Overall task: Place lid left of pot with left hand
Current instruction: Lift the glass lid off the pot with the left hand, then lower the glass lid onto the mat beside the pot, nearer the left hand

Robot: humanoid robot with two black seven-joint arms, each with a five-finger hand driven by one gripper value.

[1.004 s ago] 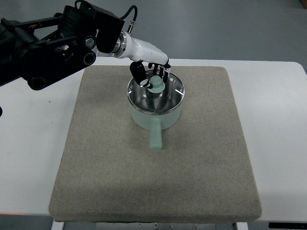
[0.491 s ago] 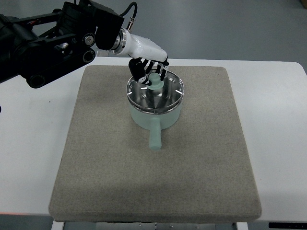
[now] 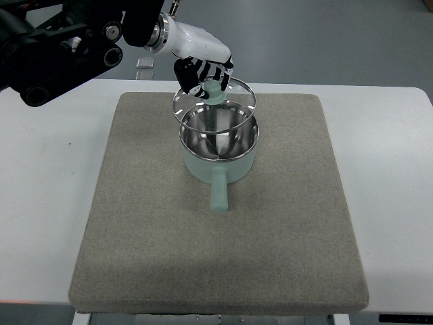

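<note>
The left hand (image 3: 203, 74) has its fingers closed around the knob of the glass lid (image 3: 215, 105), holding it above the pot (image 3: 220, 159), toward 12 o'clock.

White counter (image 3: 392, 169) with mat (image 3: 149, 237)
The grey mat covers its middle; a pot (image 3: 218, 157) stands on the mat toward 12 o'clock.

Left hand (image 3: 203, 73) has lifted lid (image 3: 215, 105) off pot (image 3: 220, 157), now raised above it
</note>
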